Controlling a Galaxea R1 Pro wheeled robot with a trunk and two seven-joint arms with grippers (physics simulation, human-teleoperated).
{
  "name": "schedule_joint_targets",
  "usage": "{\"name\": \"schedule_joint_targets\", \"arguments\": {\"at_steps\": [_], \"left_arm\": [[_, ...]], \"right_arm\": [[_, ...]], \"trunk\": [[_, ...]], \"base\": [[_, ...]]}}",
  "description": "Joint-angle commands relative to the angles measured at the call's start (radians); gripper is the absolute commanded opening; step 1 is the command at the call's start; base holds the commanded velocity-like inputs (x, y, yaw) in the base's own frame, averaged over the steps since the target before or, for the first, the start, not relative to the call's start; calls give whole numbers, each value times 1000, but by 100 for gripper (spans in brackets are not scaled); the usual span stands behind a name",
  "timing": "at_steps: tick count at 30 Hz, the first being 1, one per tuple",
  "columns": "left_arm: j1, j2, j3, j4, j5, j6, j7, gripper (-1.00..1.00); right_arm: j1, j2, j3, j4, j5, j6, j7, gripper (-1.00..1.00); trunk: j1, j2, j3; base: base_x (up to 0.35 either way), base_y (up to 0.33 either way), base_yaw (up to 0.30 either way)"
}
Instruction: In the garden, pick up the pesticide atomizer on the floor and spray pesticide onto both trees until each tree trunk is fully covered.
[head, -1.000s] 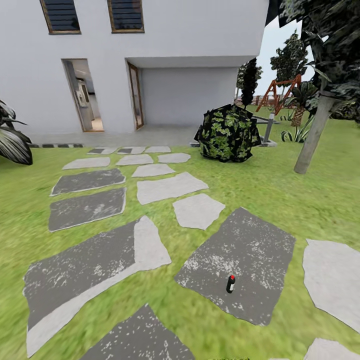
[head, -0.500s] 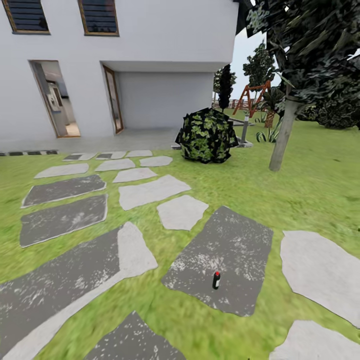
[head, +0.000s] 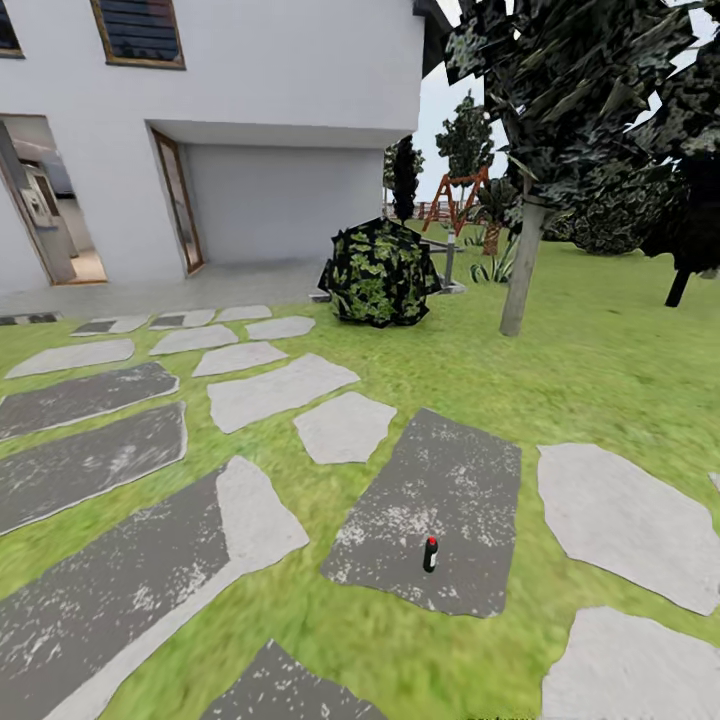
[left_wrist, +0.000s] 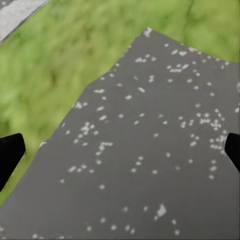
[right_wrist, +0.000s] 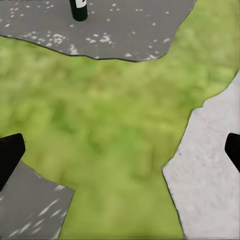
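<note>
Atomizer (head: 430, 553) stands upright on a dark speckled paving slab (head: 440, 500), near that slab's close edge, red cap up. Long axis vertical. Nothing touches it.

Right gripper (right_wrist: 120, 150): both fingertips sit at the far sides of its wrist view, spread wide, nothing between them but grass (right_wrist: 115, 120). The atomizer's dark lower body (right_wrist: 78, 9) shows ahead of the right fingers and off to one side, across a band of grass, on the slab's rim. Well apart from the jaws, not yet within reach.

Left gripper (left_wrist: 120, 150): likewise fully parted, empty, over speckled dark stone (left_wrist: 150, 150); no atomizer ahead of it.

Judgement: right arm is the nearer one and the natural choice. The move turns on closing that forward gap and centring the bottle between the fingers, then a side-on grasp around the upright body; a top-down approach risks tipping it.

One tree trunk (head: 523, 265), pale and slightly leaning, stands well beyond the atomizer on the lawn.
</note>
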Motion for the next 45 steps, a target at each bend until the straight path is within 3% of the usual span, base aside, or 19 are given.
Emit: {"name": "schedule_joint_targets", "arguments": {"at_steps": [1,45], "left_arm": [[0,0,0,0,0,0,0,100],[0,0,-1,0,0,0,0,100]], "right_arm": [[0,0,0,0,0,0,0,100],[0,0,1,0,0,0,0,100]], "trunk": [[0,0,0],[0,0,19]], "base": [[61,275,-256],[4,13,-256]]}}
